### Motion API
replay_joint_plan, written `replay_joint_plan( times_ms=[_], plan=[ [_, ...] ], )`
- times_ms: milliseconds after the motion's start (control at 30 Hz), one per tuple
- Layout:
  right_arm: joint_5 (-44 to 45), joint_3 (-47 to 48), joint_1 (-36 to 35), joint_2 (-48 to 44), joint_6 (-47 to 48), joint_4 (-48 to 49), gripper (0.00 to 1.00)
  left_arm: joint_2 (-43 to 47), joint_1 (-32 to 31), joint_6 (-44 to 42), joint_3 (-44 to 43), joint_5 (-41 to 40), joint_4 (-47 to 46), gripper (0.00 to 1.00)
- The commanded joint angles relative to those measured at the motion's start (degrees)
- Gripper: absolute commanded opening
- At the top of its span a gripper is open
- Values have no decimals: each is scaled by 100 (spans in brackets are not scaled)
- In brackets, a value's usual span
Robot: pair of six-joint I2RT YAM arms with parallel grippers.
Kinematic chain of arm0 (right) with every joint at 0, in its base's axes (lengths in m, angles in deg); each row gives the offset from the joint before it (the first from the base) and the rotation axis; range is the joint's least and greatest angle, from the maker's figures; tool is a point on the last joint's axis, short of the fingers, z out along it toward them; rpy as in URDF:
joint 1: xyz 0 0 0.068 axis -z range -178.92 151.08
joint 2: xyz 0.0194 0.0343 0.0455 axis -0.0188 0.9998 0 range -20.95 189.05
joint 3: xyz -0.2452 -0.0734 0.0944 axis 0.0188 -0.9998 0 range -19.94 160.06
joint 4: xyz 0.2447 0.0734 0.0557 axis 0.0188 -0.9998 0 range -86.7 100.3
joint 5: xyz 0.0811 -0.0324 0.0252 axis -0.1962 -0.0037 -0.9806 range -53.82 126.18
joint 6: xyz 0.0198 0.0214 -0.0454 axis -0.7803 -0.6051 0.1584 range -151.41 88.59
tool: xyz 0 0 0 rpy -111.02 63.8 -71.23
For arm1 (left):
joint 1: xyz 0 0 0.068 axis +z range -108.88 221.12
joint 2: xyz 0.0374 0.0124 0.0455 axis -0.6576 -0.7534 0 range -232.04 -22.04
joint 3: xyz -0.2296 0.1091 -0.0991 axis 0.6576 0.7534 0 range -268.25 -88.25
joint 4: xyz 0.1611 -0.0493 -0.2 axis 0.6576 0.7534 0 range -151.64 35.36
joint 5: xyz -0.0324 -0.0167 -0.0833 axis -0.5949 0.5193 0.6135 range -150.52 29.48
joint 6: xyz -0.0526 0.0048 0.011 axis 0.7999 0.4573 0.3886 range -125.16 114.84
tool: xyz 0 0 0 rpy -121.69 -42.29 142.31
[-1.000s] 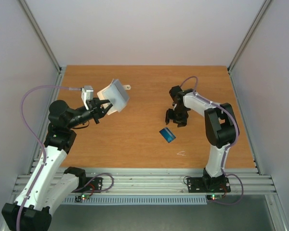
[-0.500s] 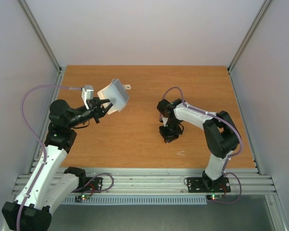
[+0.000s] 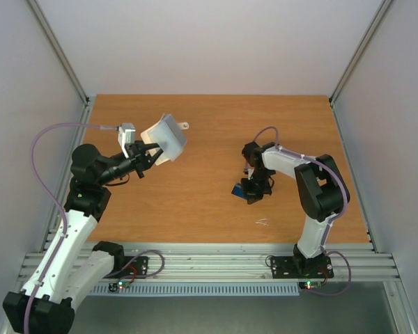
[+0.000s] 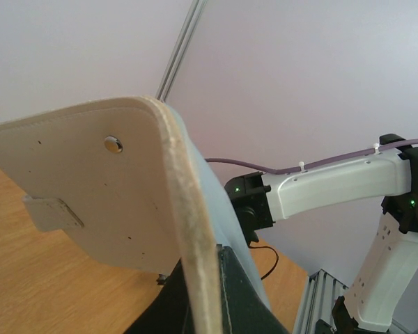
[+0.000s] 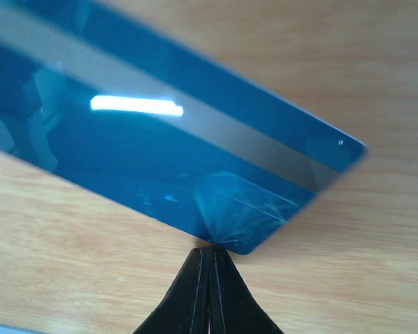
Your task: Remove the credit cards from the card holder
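Right gripper (image 5: 209,249) back on card (image 5: 146,146) edge

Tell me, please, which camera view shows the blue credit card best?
The right wrist view: the blue credit card fills the frame, stripe clear, its edge at the shut right tool. Top external shows only a small blue sliver; left wrist, none.

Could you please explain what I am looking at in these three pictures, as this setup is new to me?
Two white robot arms stand at the near edge of a wooden table. The overhead picture looks down from behind them; the other two come from a camera on each wrist. The left gripper holds the pale card holder up above the table. The right gripper is down at the table, shut on the edge of a blue card, which fills its wrist picture.
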Motion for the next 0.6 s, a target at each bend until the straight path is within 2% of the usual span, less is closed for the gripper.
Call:
replay_joint_plan(
  times_ms=[0, 433, 567],
  plan=[
    [235, -211, 406, 50, 155, 549, 1, 38, 33, -74, -69, -58, -370, 0],
    [-187, 242, 663, 430, 113, 715, 1, -13, 33, -153, -121, -51, -300, 0],
    [-437, 185, 665, 47, 291, 706, 1, 0, 33, -238, -174, 83, -222, 0]
  ],
)
